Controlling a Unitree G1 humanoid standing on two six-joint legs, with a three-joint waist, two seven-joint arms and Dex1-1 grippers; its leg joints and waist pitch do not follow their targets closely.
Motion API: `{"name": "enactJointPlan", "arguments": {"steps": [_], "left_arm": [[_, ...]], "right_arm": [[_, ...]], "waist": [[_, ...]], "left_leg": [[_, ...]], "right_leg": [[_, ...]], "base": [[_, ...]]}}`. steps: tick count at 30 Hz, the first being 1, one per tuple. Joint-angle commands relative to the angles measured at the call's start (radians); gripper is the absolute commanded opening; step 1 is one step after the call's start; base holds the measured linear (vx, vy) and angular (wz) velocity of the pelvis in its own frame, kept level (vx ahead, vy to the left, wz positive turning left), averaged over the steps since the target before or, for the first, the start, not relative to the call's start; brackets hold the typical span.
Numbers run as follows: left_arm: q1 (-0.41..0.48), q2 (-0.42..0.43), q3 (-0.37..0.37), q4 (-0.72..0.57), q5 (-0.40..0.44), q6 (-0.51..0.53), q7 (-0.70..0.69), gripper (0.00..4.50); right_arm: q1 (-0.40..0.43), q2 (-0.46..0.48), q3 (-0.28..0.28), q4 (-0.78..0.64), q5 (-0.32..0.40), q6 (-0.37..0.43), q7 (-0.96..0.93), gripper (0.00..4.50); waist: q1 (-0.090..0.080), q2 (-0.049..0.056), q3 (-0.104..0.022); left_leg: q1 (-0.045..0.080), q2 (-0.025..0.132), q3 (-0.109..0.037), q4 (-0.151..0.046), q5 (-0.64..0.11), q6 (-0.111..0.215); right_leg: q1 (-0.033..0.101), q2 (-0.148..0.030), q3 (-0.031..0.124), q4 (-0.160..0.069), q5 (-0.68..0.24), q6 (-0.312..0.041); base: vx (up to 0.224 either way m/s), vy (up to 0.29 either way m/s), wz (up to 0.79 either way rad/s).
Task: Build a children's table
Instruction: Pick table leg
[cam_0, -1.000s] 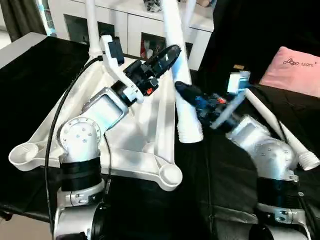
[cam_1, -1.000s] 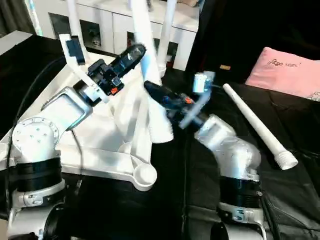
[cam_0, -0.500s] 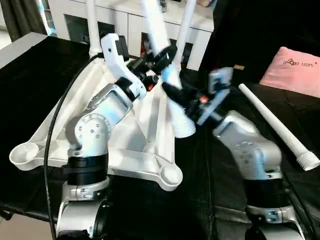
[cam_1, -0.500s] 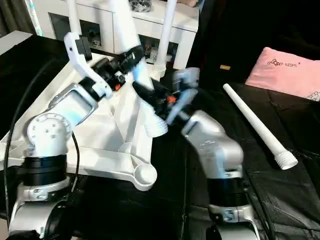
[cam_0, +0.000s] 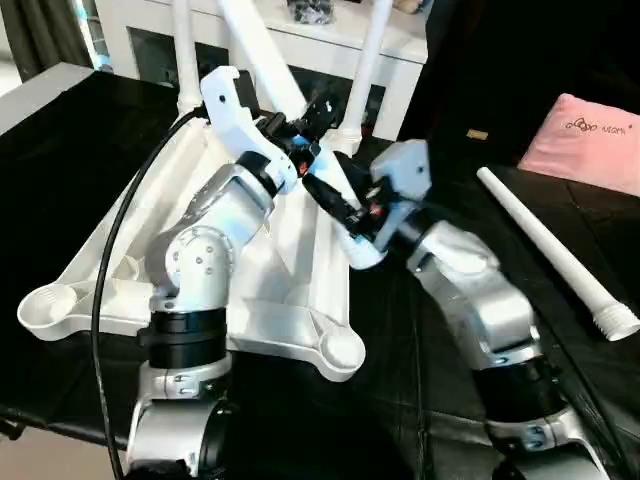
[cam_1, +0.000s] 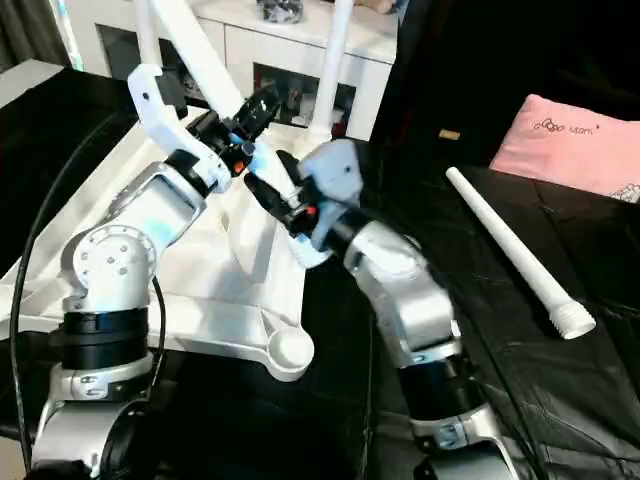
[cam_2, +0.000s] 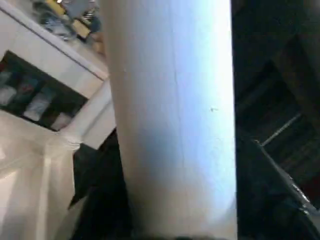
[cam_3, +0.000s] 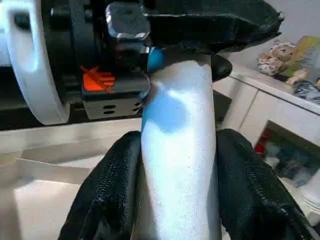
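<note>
Over the upside-down tabletop (cam_0: 110, 262) is where all the action is, so I'll place everything off that. Compared with a second ago the held leg (cam_0: 262, 62) has swung a lot: it was standing nearly straight up off the tabletop's far right side, and now it leans hard, top end tipped away toward the far left over the tabletop and ribbed lower end (cam_1: 310, 252) hanging just above its right edge.

Right gripper (cam_3: 175, 165) has both black fingers (cam_3: 112, 190) clamped on either side of that leg near the low end, same squeeze as before, but its forearm has come in from the right and now sits close against the tabletop's right rim.

Left gripper (cam_0: 312, 118) is right up on the same leg, a bit higher along it; a second ago it was already close beside it. Honestly can't tell if its fingers have closed on the leg yet.

Two legs (cam_0: 182, 45) stand upright in the tabletop's far corner sockets. One loose leg (cam_0: 555, 250) lies on the black cloth (cam_0: 590, 380), well to the right of the tabletop, unmoved.
</note>
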Motion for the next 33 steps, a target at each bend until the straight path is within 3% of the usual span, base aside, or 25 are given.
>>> {"name": "enactJointPlan", "arguments": {"steps": [1, 2, 12, 14, 16, 19, 21, 26, 31, 33], "left_arm": [[-0.035, -0.022, -0.005, 0.015, 0.017, -0.019, 0.037, 2.38], [-0.043, -0.034, 0.001, 0.024, 0.016, -0.032, 0.057, 2.28], [-0.058, -0.064, 0.038, 0.036, 0.001, -0.047, 0.106, 1.82], [-0.057, -0.07, 0.035, 0.033, 0.005, -0.053, 0.116, 1.82], [-0.056, -0.072, 0.035, 0.033, 0.005, -0.055, 0.119, 1.82], [-0.055, -0.065, 0.038, 0.037, 0.012, -0.064, 0.122, 1.8], [-0.059, -0.053, 0.048, 0.045, 0.016, -0.072, 0.123, 1.8], [-0.071, -0.008, 0.05, 0.064, 0.041, -0.088, 0.107, 1.8], [-0.082, 0.06, 0.039, 0.09, 0.069, -0.098, 0.053, 1.8], [-0.087, 0.111, 0.022, 0.105, 0.084, -0.092, -0.001, 1.8]], "right_arm": [[-0.002, -0.01, 0.018, -0.003, -0.029, -0.039, -0.008, 1.84], [-0.003, -0.012, 0.029, 0.009, -0.06, -0.075, -0.021, 1.84], [-0.003, -0.022, 0.062, 0.042, -0.141, -0.164, -0.05, 1.84], [-0.003, -0.01, 0.053, 0.061, -0.129, -0.168, -0.042, 2.53], [-0.004, -0.008, 0.052, 0.065, -0.129, -0.17, -0.041, 2.63], [-0.005, 0.001, 0.046, 0.07, -0.103, -0.163, -0.02, 2.87], [-0.001, 0.029, 0.024, 0.067, -0.03, -0.179, 0.021, 3.0], [0.009, 0.042, 0.007, 0.051, 0.023, -0.186, 0.056, 3.48], [0.024, 0.048, -0.015, 0.015, 0.097, -0.088, 0.087, 3.85], [0.024, 0.04, -0.038, -0.01, 0.141, -0.011, 0.087, 4.09]], "waist": [[-0.004, 0.008, -0.067], [-0.005, 0.013, -0.067], [-0.015, 0.009, -0.067], [-0.017, 0.009, -0.067], [-0.018, 0.007, -0.068], [-0.019, 0.009, -0.067], [-0.019, 0.009, -0.068], [-0.018, 0.015, -0.068], [-0.018, 0.017, -0.068], [-0.017, 0.017, -0.067]], "left_leg": [[0.011, 0.012, 0.008, -0.062, -0.048, -0.033], [0.011, 0.012, 0.007, -0.062, -0.043, -0.036], [0.011, 0.01, 0.007, -0.059, -0.058, -0.022], [0.01, 0.01, 0.007, -0.059, -0.057, -0.017], [0.01, 0.01, 0.007, -0.058, -0.055, -0.013], [0.011, 0.011, 0.007, -0.059, -0.059, -0.006], [0.012, 0.012, 0.007, -0.058, -0.062, 0.004], [0.016, 0.015, 0.006, -0.059, -0.057, 0.006], [0.016, 0.014, 0.004, -0.062, -0.058, -0.005], [0.018, 0.012, 0.004, -0.064, -0.057, -0.008]], "right_leg": [[0.058, -0.068, 0.043, -0.065, 0.116, -0.098], [0.057, -0.068, 0.044, -0.065, 0.131, -0.098], [0.06, -0.065, 0.043, -0.063, 0.139, -0.108], [0.06, -0.064, 0.043, -0.063, 0.141, -0.111], [0.06, -0.064, 0.043, -0.063, 0.146, -0.115], [0.059, -0.065, 0.043, -0.064, 0.14, -0.119], [0.059, -0.066, 0.043, -0.063, 0.147, -0.124], [0.054, -0.066, 0.042, -0.062, 0.149, -0.134], [0.055, -0.066, 0.042, -0.062, 0.137, -0.128], [0.055, -0.066, 0.042, -0.063, 0.126, -0.125]], "base": [[0.0, 0.0, 0.0], [0.0, 0.0, 0.0], [0.0, 0.0, 0.0], [0.0, 0.0, 0.0], [0.0, 0.0, 0.0], [0.0, 0.0, 0.0], [0.0, 0.0, 0.0], [0.0, 0.0, 0.0], [0.0, 0.0, 0.0], [0.0, 0.0, 0.0]]}}
